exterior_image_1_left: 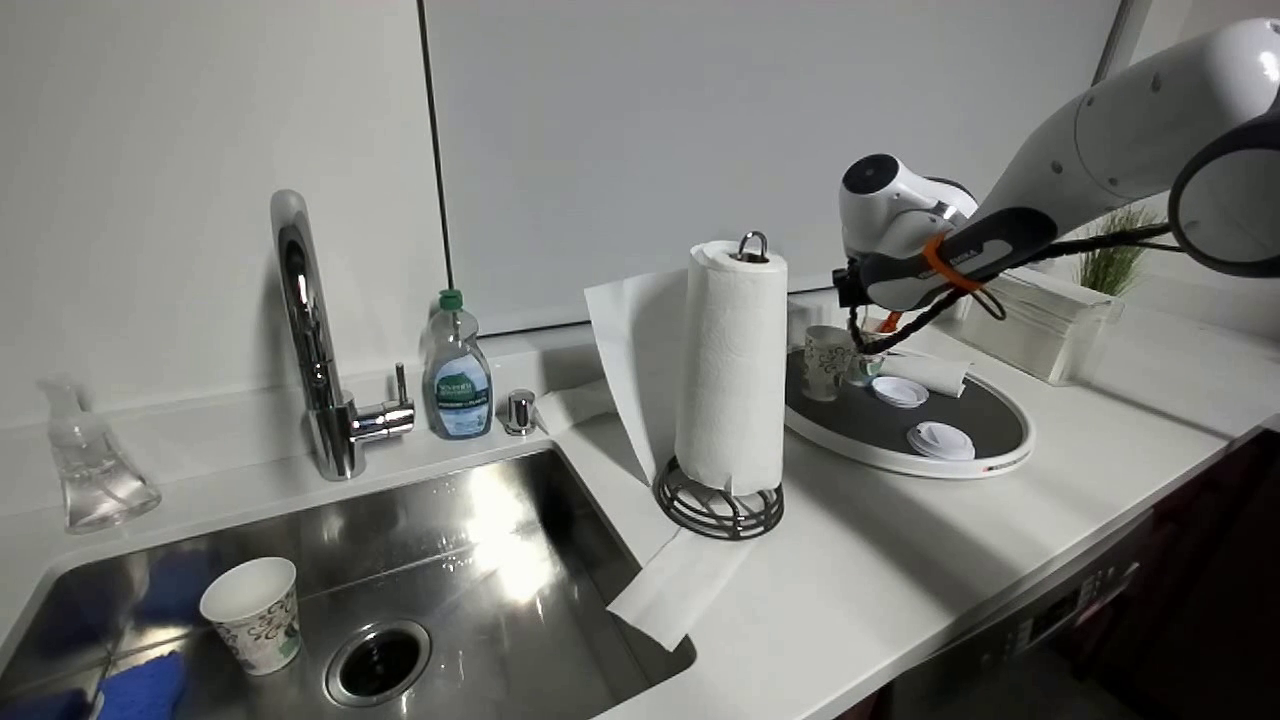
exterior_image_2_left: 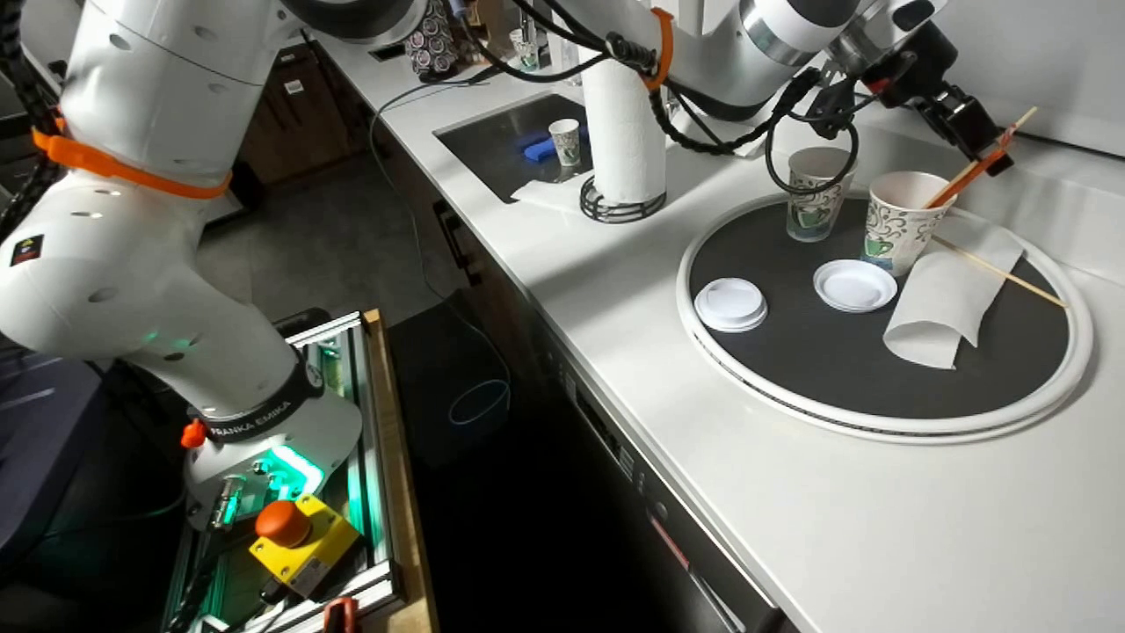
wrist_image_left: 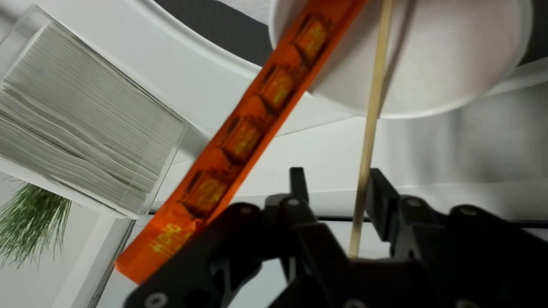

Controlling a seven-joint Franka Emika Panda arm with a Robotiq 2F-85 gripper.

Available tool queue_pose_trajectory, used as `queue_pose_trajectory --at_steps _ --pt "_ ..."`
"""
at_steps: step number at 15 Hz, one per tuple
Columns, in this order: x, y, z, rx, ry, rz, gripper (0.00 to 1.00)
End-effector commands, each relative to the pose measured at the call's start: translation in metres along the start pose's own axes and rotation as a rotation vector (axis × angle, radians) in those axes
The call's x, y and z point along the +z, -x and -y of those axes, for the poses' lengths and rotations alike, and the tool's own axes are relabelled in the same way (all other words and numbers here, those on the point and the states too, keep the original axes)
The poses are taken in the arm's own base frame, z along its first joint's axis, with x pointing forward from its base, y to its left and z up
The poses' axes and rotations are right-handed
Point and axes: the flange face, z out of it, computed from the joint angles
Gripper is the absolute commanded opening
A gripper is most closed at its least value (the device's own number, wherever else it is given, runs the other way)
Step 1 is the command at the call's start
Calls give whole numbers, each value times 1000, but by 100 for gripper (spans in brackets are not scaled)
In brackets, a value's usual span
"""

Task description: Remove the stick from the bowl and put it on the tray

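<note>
The tool [wrist_image_left: 337, 188], fingers [wrist_image_left: 383, 205] parted, has a wooden stick [wrist_image_left: 371, 128] between them; stick and orange strip [wrist_image_left: 250, 126] lean in the right paper cup [exterior_image_2_left: 896, 230], far on the tray [exterior_image_2_left: 826, 360].

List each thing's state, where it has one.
Wooden stick: leaning in cup
Pincer: open around that stick
Cup: upright, lidless
Orange packet: leaning in same cup
Second stick: lying across napkin
Lids: flat on tray
Second cup: upright
Sink cup: upright
Towel roll: upright, partly unrolled
Soap bottle: upright, capped
Faucet: not running
Base light: green
</note>
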Motion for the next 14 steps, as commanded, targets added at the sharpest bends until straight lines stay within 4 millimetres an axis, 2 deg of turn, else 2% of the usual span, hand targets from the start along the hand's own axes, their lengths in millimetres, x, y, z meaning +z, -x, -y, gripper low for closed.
queue_pose_trajectory --at_steps 1,2,3,5,8,14 --pt "-4 -4 1 17 9 2 8" --pt "-7 -6 1 16 7 -4 1" --pt "-11 -8 1 15 4 -9 0" --pt "-19 -14 0 16 2 -18 0" --pt "-44 -32 -10 42 -7 -58 2" --pt "-107 -81 -55 97 10 -188 2"
